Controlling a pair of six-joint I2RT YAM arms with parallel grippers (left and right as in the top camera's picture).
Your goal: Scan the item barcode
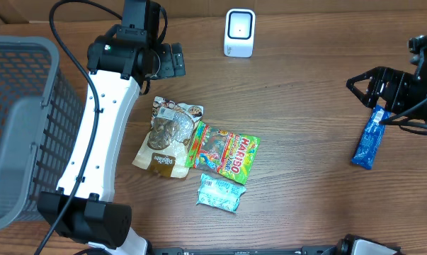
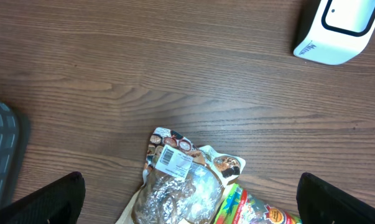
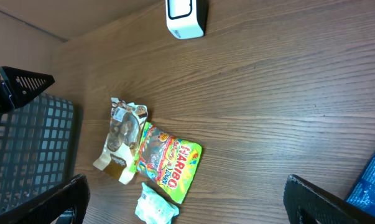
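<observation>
Wood table (image 1: pixel 305 177), grey mesh basket (image 1: pixel 15 106) on its left edge. Left gripper (image 1: pixel 172 61) is over bare wood between the snack cluster and the scanner, jaws wide apart, nothing in them. Right gripper (image 1: pixel 365 91) is at the far right, also spread wide and empty, just above the top end of the blue wrapper (image 1: pixel 369 138). Mid-table cluster: Haribo bag (image 1: pixel 224 152) overlapping the right side of the cookie pouch (image 1: pixel 167 134), which is lying flat with its barcode label (image 2: pixel 175 162) face up. The pale blue packet (image 1: pixel 220 193) is just below them. White scanner (image 1: pixel 239 32) stands upright at the far edge, well apart from every item.
</observation>
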